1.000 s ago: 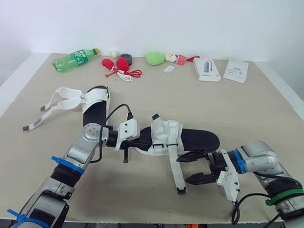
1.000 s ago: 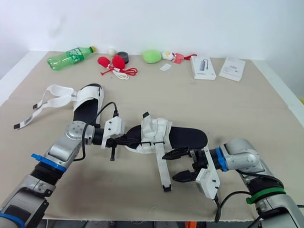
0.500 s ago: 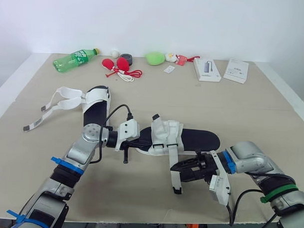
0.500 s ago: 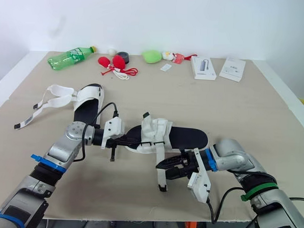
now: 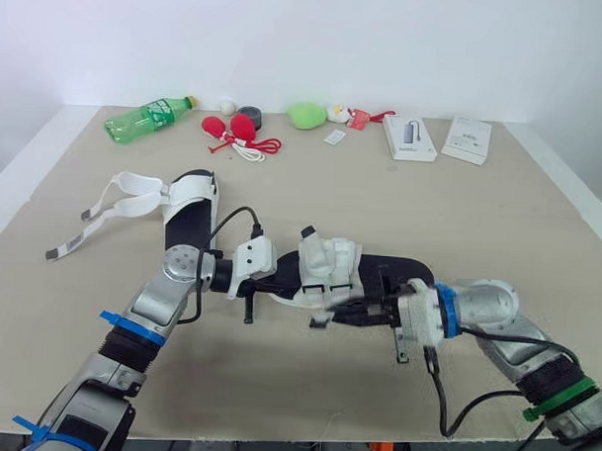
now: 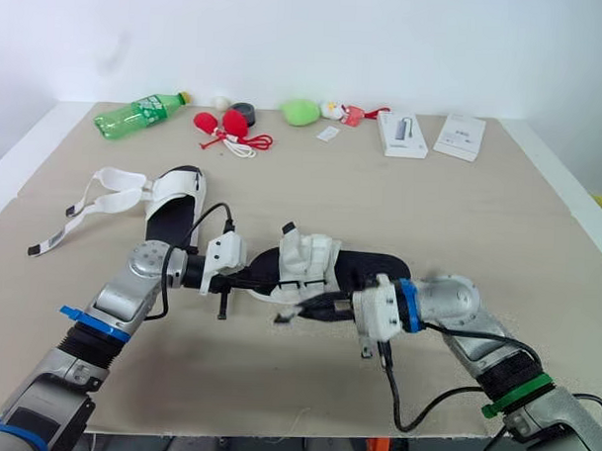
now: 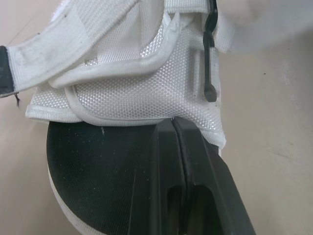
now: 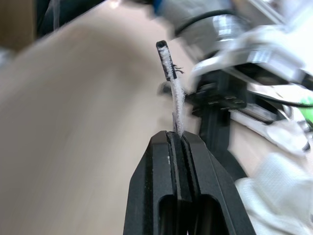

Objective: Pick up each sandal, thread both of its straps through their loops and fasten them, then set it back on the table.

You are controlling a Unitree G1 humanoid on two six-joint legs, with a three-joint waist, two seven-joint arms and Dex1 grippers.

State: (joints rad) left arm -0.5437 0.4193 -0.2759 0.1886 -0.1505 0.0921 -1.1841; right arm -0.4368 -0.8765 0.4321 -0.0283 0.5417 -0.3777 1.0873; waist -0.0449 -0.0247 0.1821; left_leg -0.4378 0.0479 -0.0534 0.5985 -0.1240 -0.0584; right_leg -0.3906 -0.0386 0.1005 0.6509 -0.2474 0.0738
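Beige cloth-covered table (image 5: 401, 204) against a plain white wall; small clutter along the far edge, including a green bottle (image 5: 146, 118).

Second sandal (image 5: 188, 214): on the table toward the left, both straps loose and splayed outward, untouched.

Near sandal (image 5: 383, 274): at mid-table between the two grippers, black sole up, white mesh upper at its middle.

Left gripper (image 7: 173, 122): fingers pressed together, tips at the hem of the mesh upper, apparently pinching it to steady the sandal.

Right gripper (image 8: 175, 136): fingers clamped on a white strap (image 8: 173, 93), black tip projecting free beyond them.

Step in hand, by estimate: folding back of one strap on the near sandal, already through its loop.

Required next, by estimate: fold the threaded strap back over the upper, press down to fasten; hold the sandal steady throughout.

Not resolvable: which of the two straps is held; whether the sole rests on the table or hangs just clear. Right wrist view smeared beyond the strap.
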